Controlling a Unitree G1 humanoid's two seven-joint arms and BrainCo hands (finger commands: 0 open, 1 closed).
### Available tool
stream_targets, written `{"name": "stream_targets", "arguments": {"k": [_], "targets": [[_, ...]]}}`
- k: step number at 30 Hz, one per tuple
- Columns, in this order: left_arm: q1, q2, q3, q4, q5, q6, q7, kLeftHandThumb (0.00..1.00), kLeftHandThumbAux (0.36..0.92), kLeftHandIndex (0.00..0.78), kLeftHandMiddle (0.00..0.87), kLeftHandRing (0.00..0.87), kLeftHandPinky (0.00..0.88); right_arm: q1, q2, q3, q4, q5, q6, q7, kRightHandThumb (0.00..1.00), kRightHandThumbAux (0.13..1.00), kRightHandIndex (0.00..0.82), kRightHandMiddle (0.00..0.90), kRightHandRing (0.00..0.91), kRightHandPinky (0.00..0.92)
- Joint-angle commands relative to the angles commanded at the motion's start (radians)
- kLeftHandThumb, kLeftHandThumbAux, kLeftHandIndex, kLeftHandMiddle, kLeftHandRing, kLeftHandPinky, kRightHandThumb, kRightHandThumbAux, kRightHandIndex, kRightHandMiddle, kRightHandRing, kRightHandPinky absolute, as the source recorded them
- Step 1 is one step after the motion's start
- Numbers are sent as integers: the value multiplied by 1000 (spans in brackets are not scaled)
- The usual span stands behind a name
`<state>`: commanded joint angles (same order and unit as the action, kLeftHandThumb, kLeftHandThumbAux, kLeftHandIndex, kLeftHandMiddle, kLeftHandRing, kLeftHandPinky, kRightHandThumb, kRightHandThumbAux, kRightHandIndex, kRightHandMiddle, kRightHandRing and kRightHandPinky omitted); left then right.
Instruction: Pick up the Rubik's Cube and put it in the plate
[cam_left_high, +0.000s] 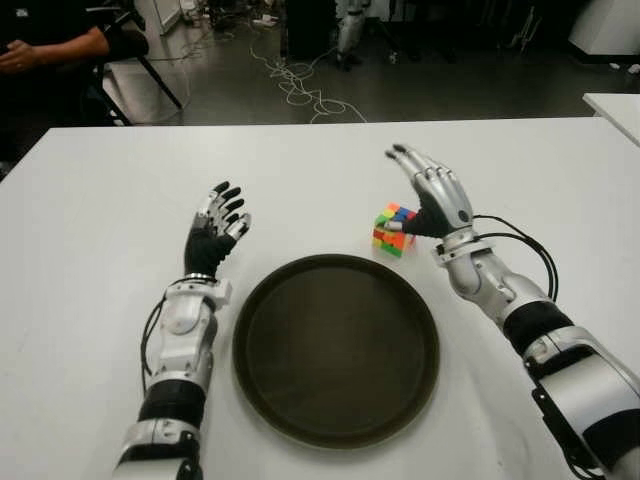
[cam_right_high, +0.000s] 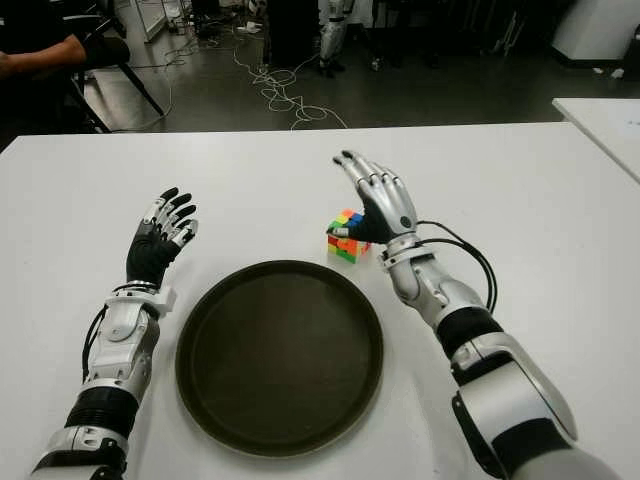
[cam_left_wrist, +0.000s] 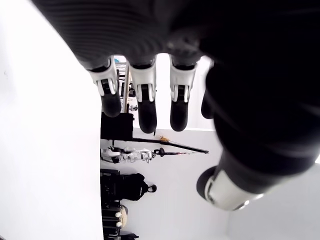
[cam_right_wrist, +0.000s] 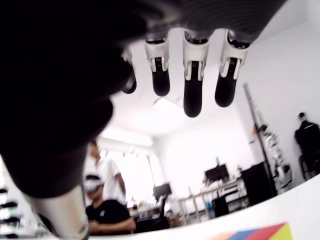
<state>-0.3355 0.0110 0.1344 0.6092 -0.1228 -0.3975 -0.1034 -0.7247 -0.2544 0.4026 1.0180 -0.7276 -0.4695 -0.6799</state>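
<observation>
White table (cam_left_high: 90, 200): multicoloured Rubik's Cube (cam_left_high: 393, 229) untouched beyond empty round dark plate (cam_left_high: 336, 348); right robot hand (cam_left_high: 430, 195) beside it, fingers spread, holding nothing.

I can read no text, label, brand or number anywhere around me. Nothing in front of me bears legible writing.

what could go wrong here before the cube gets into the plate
The right hand is open beside the Rubik's Cube, on its right, not yet gripping; closing off-centre may push the cube left across the table. The cube sits close to the plate rim, so a low carry might clip it. The left hand, left of the plate, is idle.
</observation>
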Motion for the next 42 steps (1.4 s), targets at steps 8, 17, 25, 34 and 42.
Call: {"name": "stream_targets", "arguments": {"k": [8, 17, 25, 34, 42], "targets": [[3, 2, -8, -13, 6, 17, 2, 0, 817, 109, 161, 128, 81, -3, 6, -4, 13, 23, -17, -2, 0, 816, 122, 168, 229, 286], [6, -1, -9, -19, 11, 24, 16, 0, 807, 114, 162, 131, 89, -2, 5, -4, 17, 36, -29, 9, 0, 813, 129, 177, 234, 291], [4, 2, -8, -15, 15, 26, 12, 0, 799, 122, 165, 130, 87, 0, 6, 3, 19, 40, -39, 12, 0, 811, 140, 182, 237, 291], [3, 2, -6, -12, 11, 24, 8, 0, 799, 121, 154, 120, 85, 8, 12, 7, 13, 40, -39, 35, 0, 773, 129, 176, 231, 285], [9, 0, -10, -27, 16, 27, 11, 0, 801, 124, 154, 124, 88, 14, 14, 18, -2, 32, 3, 92, 0, 766, 121, 163, 212, 252]]}}
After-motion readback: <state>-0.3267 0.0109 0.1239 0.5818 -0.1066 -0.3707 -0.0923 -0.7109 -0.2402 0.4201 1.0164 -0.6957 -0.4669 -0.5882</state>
